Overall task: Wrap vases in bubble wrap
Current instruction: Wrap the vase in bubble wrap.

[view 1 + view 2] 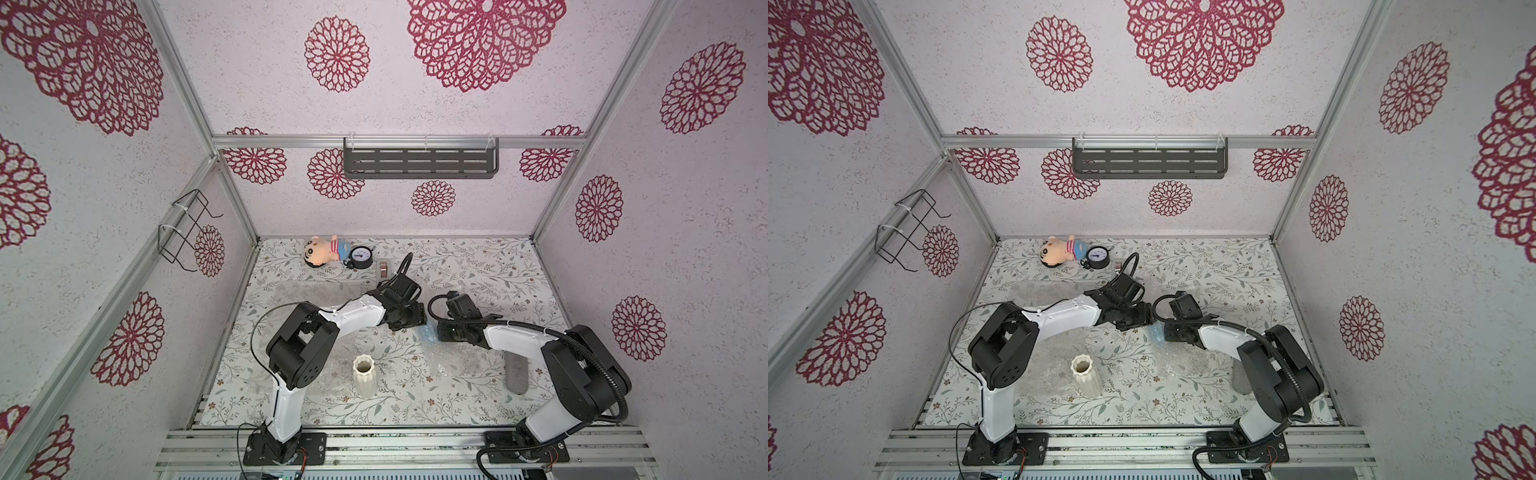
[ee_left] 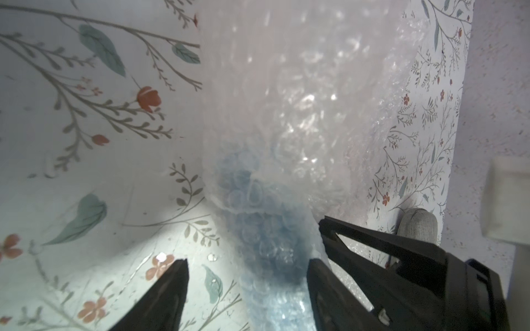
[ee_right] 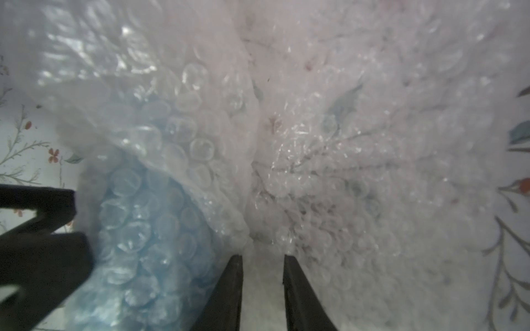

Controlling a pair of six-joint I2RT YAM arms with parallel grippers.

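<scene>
At the middle of the table (image 1: 478,266), the blue vase (image 2: 258,229) sits bundled in bubble wrap (image 3: 344,137) between the two arms. The left gripper (image 2: 246,260) is released, its jaws spread to either side of the bundle, one fingertip against the wrap and the other clear of it. The right gripper (image 3: 261,256) has its jaws close together at a fold of wrap; whether they pinch it I cannot tell. The cream vase (image 1: 364,376) stands upright near the front edge, well apart.

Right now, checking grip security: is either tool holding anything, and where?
Left tool straddles the light blue vase in clear bubble wrap, ungripped; right tool: cannot tell.
</scene>
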